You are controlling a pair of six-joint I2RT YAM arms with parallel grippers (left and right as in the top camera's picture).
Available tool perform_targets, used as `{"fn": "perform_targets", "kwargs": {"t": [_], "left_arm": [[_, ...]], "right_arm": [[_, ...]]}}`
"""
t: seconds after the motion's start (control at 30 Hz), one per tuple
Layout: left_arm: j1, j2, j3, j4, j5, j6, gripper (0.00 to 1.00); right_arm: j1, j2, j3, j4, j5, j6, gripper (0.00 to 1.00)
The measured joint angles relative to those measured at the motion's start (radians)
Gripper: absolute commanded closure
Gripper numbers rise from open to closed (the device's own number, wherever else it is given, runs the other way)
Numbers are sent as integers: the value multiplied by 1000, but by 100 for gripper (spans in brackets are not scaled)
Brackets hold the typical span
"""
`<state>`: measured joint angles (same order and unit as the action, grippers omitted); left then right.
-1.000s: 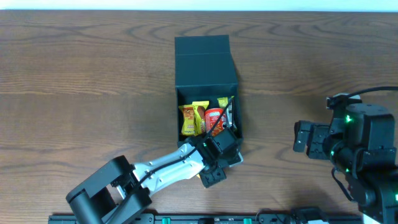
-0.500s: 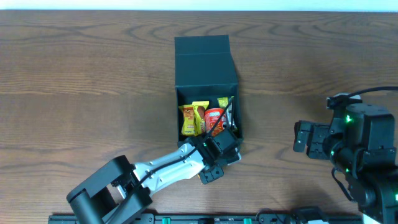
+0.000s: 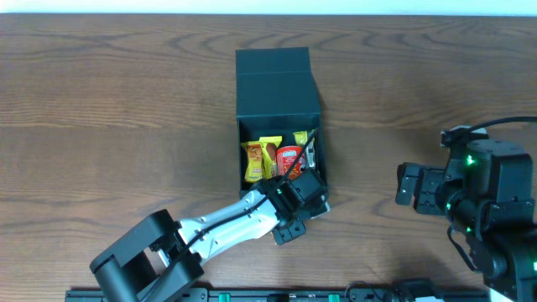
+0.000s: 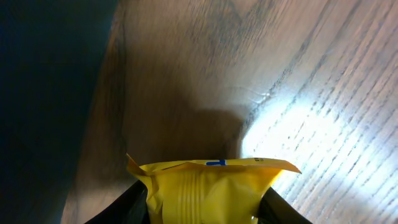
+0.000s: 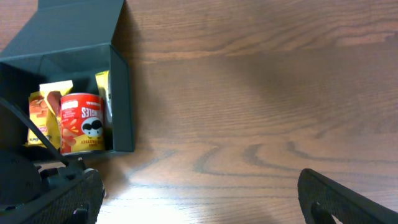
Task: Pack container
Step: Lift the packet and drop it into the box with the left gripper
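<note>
The dark teal container (image 3: 277, 88) lies mid-table with its flap lid folded back at the far end. Its open compartment holds yellow snack packets (image 3: 258, 158) and a small red can (image 3: 289, 159). It also shows in the right wrist view (image 5: 121, 93), with the red can (image 5: 81, 121) inside. My left gripper (image 3: 295, 200) is at the container's near right corner, shut on a yellow snack packet (image 4: 208, 193); the container's dark wall (image 4: 50, 93) is at its left. My right gripper (image 5: 199, 199) is open and empty over bare table, right of the container.
The wooden table (image 3: 126, 126) extends around the container. The left arm (image 3: 218, 226) reaches diagonally from the front edge. The right arm's body (image 3: 478, 193) sits at the right side. A black rail (image 3: 252, 295) runs along the front edge.
My left gripper has shifted slightly toward the container's near right corner with the packet. The right arm has not moved.
</note>
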<state>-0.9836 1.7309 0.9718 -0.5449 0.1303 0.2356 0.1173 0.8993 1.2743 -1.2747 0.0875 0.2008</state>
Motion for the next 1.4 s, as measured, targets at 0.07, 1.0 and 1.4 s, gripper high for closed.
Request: {"fn": "perform_targets", "kwargs": {"t": [0.07,1.0,1.4], "left_arm": [[0,0,6,-16,0,0,59],[0,-169,201,56,-64,-38,60],[8,-169,201,32,-510,-68,59]], "right_arm": [[0,0,0,0,0,0,1],[0,0,0,1,0,0,1],[0,0,0,-2,3,-9,1]]}}
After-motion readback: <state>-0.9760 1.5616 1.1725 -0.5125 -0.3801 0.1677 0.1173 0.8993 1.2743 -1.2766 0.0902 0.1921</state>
